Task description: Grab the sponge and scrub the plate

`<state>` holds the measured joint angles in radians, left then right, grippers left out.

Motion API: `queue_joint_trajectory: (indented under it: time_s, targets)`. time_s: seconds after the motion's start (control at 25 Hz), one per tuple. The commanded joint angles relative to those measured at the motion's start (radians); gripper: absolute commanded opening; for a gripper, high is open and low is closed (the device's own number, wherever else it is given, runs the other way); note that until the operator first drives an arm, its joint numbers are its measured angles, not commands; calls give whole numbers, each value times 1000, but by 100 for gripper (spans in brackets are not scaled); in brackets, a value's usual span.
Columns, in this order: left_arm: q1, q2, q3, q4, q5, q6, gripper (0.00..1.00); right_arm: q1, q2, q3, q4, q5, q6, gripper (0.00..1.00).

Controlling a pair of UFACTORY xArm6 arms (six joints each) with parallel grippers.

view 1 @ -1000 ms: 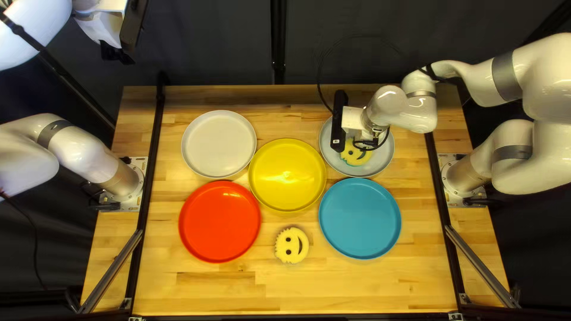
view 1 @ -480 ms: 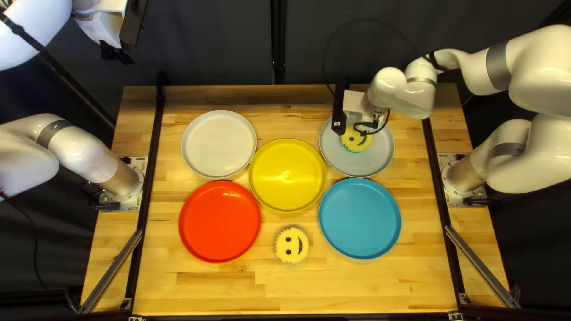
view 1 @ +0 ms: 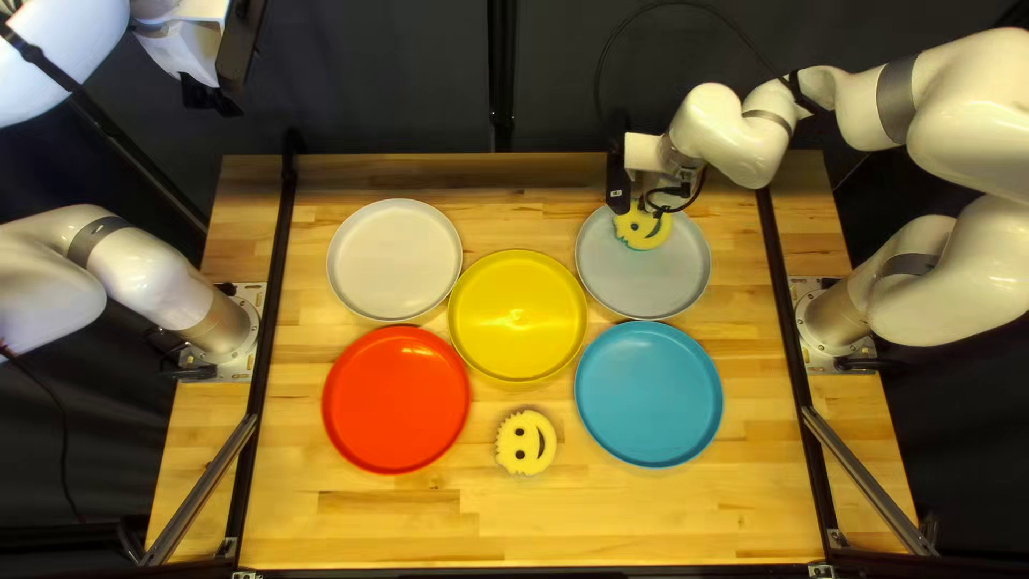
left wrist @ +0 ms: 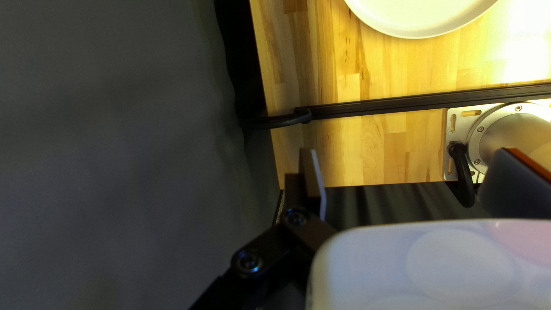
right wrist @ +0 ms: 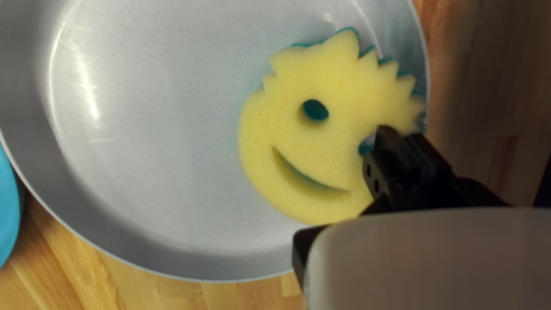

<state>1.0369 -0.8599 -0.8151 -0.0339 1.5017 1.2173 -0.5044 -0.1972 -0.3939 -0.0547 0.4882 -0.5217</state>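
My right gripper's [view 1: 646,153] fingers are pressed together, tips at one eye of the smiley sponge [view 1: 641,229]; whether they pinch any of it, I cannot tell. Yellow over teal and spiky-edged, it lies flat in the grey plate [view 1: 649,284], by the far rim. My left gripper [view 1: 211,97] stands spread.

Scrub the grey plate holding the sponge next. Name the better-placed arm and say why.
Right, I'd judge: the right end effector is at the sponge on the grey plate, while the left end effector is raised against the dark curtain, away from that plate.
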Motion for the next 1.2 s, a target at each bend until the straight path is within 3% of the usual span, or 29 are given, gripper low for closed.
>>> queue_joint_trajectory:
  time_s: [0.04, 0.36, 0.52, 0.88, 1.2]
  targets:
    - [0, 0, 0, 0, 0, 0, 100, 34, -44, 38, 3, 6, -7, 0]
    - [0, 0, 0, 0, 0, 0, 100, 109, -130, 127, -9, 8, 34, 0]
    - [0, 0, 0, 0, 0, 0, 100, 102, -151, 140, -6, 15, 18, 0]
    - [0, 0, 0, 0, 0, 0, 100, -54, -78, 74, 86, 8, -228, 0]
    - [0, 0, 0, 0, 0, 0, 100, -136, -18, 18, 154, 21, -394, 0]
